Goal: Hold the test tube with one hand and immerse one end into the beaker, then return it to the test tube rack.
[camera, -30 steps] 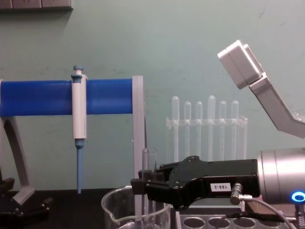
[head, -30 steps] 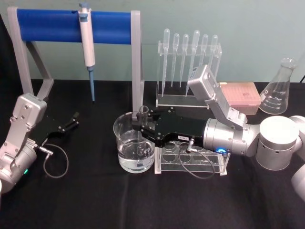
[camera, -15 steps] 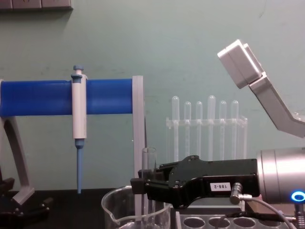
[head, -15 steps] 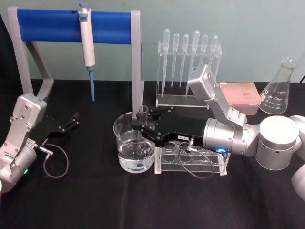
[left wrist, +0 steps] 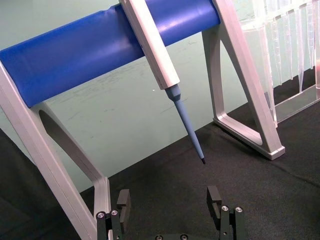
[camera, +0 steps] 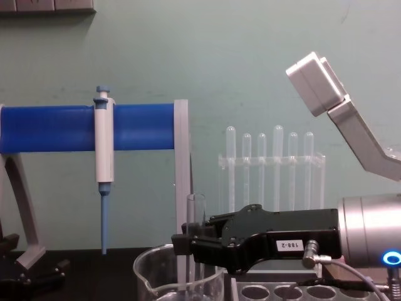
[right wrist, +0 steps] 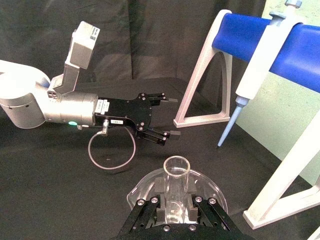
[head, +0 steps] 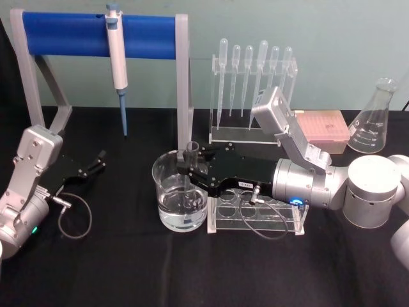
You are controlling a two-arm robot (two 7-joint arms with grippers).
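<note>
My right hand (head: 187, 167) grips the tube (camera: 197, 210) in its jaws just below the mouth, upright, lower end down inside the beaker (head: 167, 204) directly beneath them. The rack (head: 281, 216) sits behind the jaws, under my wrist. My left hand (head: 100, 161) rests well aside, jaws open.

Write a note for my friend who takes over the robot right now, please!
Right gripper: shut on the test tube, holding it upright in the beaker.
Left gripper: open, parked at the left, holding nothing.
Done: the tube is picked up, and its lower end is down inside the beaker and seems to reach the liquid.
Left: lift the tube out and set it in the test tube rack, just right of the beaker.
</note>
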